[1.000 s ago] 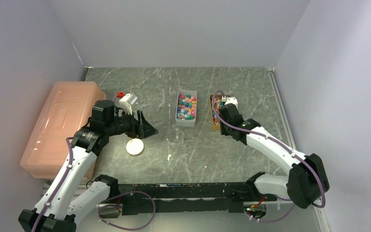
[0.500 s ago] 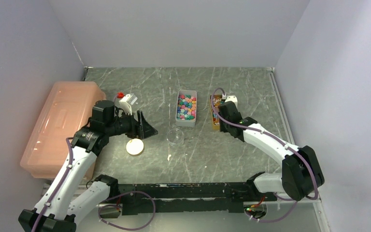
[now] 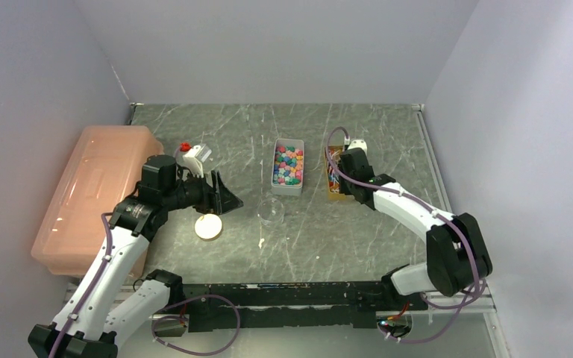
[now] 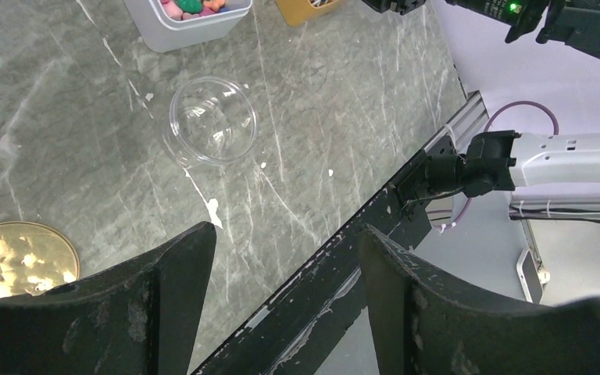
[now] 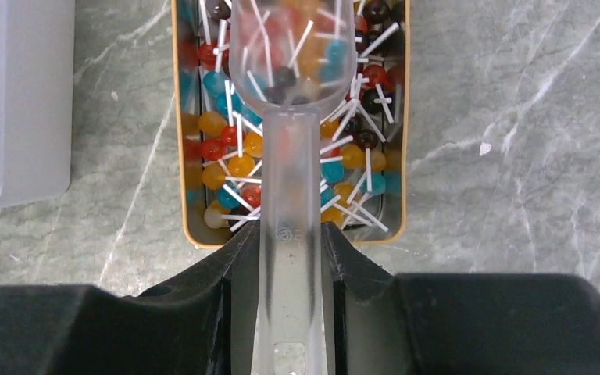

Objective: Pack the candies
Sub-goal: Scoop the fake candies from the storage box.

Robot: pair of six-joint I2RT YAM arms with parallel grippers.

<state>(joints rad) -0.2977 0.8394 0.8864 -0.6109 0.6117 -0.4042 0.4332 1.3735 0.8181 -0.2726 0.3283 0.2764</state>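
The candies point(image 3: 288, 165) are small chunky sweets in mixed pink, blue, green and yellow, filling a grey rectangular tray point(image 3: 286, 189) at mid-table. My right gripper point(image 5: 291, 234) is shut on the handle of a translucent plastic scoop point(image 5: 297, 47). The scoop's bowl hangs over an orange-rimmed tin point(image 5: 187, 234) of round lollipops with white sticks point(image 5: 226, 164), just right of the tray. In the top view that gripper point(image 3: 345, 165) is over the tin point(image 3: 333, 195). My left gripper point(image 4: 285, 234) stands open and empty, above the table point(image 3: 380, 142) left of a clear cup point(image 4: 212, 121).
A gold round lid point(image 3: 208, 226) lies below the left gripper point(image 3: 227, 201), with the clear cup point(image 3: 271, 210) to its right. A large pink plastic box point(image 3: 97, 194) fills the left edge. A small red piece shows beside the left arm's white wrist camera.
The right arm's elbow has swung inward, and its gripper with the scoop has shifted slightly farther back over the tin. The left arm has not moved.
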